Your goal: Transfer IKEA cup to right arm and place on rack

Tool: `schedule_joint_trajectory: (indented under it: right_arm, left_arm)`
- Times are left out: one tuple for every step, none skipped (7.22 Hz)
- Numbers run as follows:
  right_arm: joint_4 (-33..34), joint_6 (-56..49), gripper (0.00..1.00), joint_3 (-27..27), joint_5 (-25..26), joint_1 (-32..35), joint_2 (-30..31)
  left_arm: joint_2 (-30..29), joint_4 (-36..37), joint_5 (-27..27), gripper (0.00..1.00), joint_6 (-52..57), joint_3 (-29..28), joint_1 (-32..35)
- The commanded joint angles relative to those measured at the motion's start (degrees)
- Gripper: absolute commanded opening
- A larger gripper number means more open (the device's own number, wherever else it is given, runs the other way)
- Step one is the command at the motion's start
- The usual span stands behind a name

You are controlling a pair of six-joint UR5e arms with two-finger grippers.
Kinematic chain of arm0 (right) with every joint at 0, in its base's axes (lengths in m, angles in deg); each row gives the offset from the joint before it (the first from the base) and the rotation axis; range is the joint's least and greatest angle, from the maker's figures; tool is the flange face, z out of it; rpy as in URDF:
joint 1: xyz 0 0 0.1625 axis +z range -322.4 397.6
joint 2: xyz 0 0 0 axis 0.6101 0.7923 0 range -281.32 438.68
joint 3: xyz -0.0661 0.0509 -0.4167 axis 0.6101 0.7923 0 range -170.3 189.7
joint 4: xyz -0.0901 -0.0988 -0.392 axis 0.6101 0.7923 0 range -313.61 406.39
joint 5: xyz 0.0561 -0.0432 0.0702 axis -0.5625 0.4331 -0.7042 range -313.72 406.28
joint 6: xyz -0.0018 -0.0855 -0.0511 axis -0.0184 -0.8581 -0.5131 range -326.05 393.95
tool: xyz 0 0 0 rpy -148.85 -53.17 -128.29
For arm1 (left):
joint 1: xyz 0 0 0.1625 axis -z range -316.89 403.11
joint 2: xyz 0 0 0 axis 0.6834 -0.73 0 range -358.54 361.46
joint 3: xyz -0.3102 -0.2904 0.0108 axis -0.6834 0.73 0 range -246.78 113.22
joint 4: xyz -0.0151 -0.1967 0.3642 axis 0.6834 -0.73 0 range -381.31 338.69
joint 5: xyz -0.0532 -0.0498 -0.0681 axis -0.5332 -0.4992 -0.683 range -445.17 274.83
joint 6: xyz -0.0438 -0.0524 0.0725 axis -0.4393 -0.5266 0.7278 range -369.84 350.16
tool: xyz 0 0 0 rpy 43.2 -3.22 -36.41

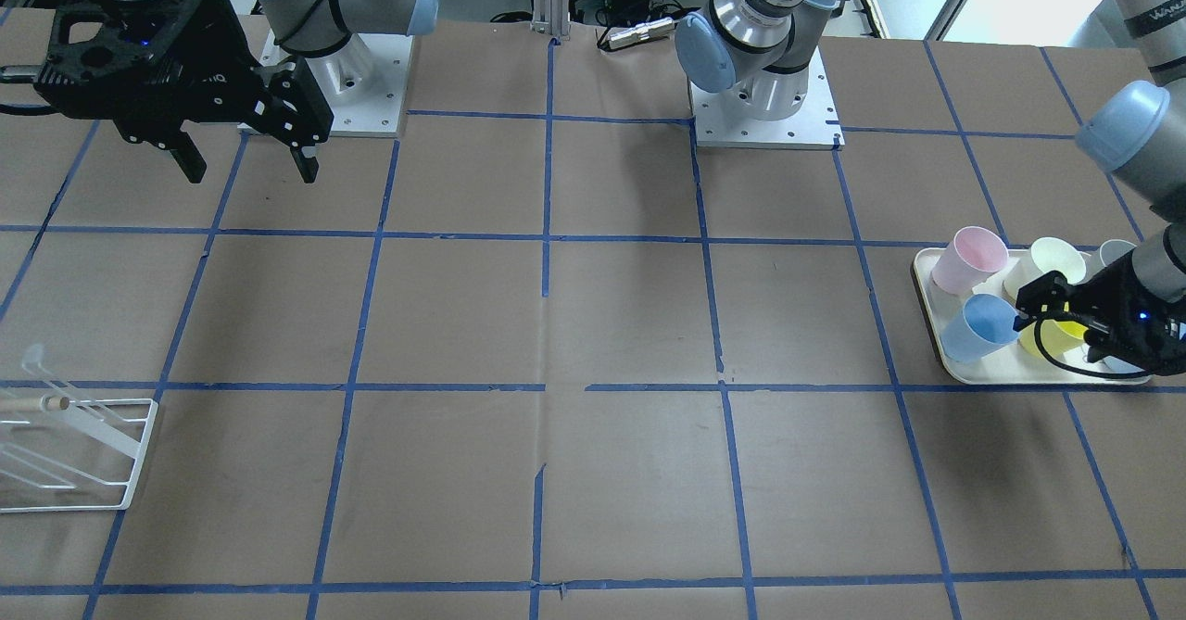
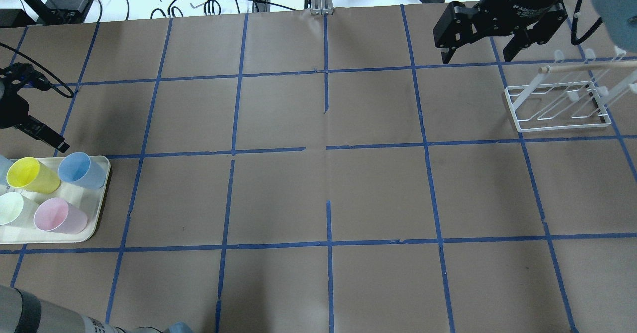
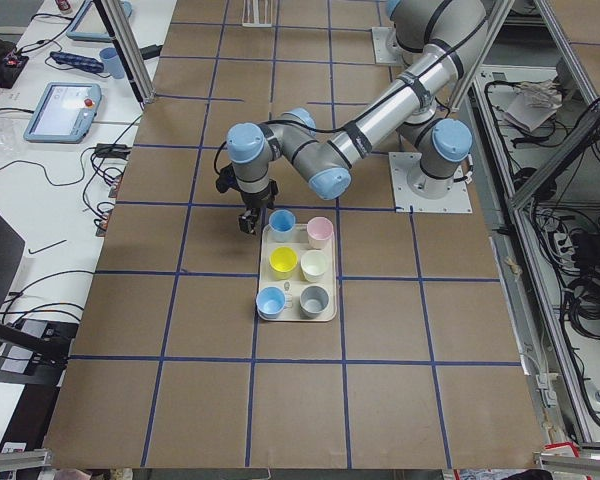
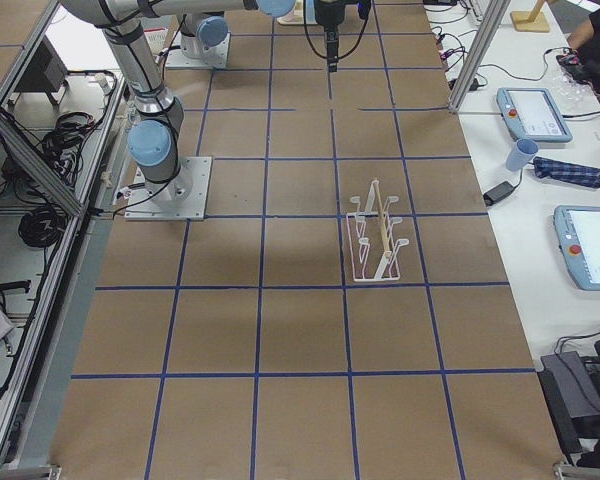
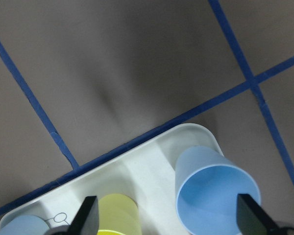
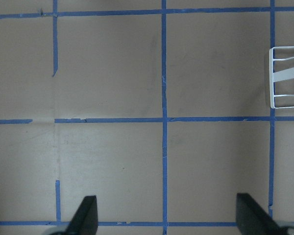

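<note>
The left gripper [image 5: 166,199], spread empty, may bump the yellow cup [image 5: 117,213] (close by) reaching the IKEA cup [image 5: 215,196].

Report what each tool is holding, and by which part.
Nothing is held. The left tool hangs open over the tray by the IKEA cup, not closed on it; the right tool hangs open, away from the rack.

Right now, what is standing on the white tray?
Six cups stand on the tray: a sky-blue cup, a pink cup, a yellow cup, a cream cup, a second blue cup, a grey cup. From the front, the left gripper covers part of the yellow cup.
</note>
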State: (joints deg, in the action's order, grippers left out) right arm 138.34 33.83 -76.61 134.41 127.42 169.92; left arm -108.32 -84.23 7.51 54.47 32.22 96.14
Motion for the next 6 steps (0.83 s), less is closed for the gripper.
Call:
schedule_joint_trajectory:
  right_arm:
    - [-0.3,-0.3,1.0,-0.2,0.1,0.0,0.6]
    - [-0.4,-0.3,1.0,-0.3,0.1,0.0,0.6]
    - [-0.4,-0.3,1.0,-0.3,0.1,0.0,0.6]
    - [-0.3,-0.3,1.0,-0.3,-0.1,0.0,0.6]
    - [-0.4,-0.3,1.0,-0.3,-0.1,0.0,0.7]
    - [-0.3,-0.3,1.0,-0.3,-0.1,0.0,0.6]
  left_arm:
    - [-0.4,1.0,-2.3,1.0,0.7,1.9,-0.5]
    - [-0.7,1.1,-2.4,1.0,1.9,1.8,-0.6]
    - [-1.0,1.7,-2.3,1.0,2.1,2.0,-0.6]
    - [-1.2,1.7,-2.2,1.0,2.4,2.1,-0.6]
    - [-1.8,1.7,-2.2,1.0,3.1,2.1,-0.6]
    - [-1.8,1.7,-2.3,1.0,3.4,2.5,-1.4]
